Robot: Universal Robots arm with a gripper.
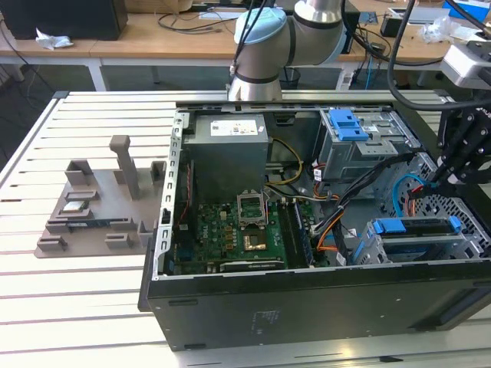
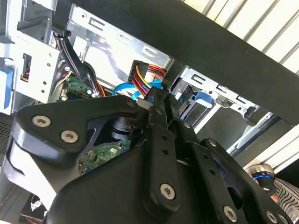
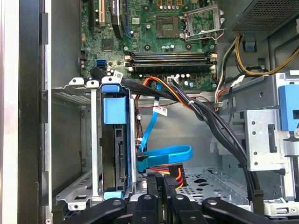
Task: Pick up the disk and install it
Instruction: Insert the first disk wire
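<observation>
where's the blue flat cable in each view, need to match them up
Exterior view: the blue flat cable loops inside the case, toward the exterior view's right, just by the pincer.
First wrist view: it loops above the case floor, beside the drive cage.
Second wrist view: a short stretch shows just past the pincer.
Shared landmark: the orange, yellow and red wires next to it.

Arm [image 1: 265,34], with grey links and pale-blue joint caps, stands at the rear. The black claw [image 1: 434,181] hangs at the exterior view's right, pointing down. In the second wrist view its fingers [image 2: 158,126] lie pressed together.
</observation>
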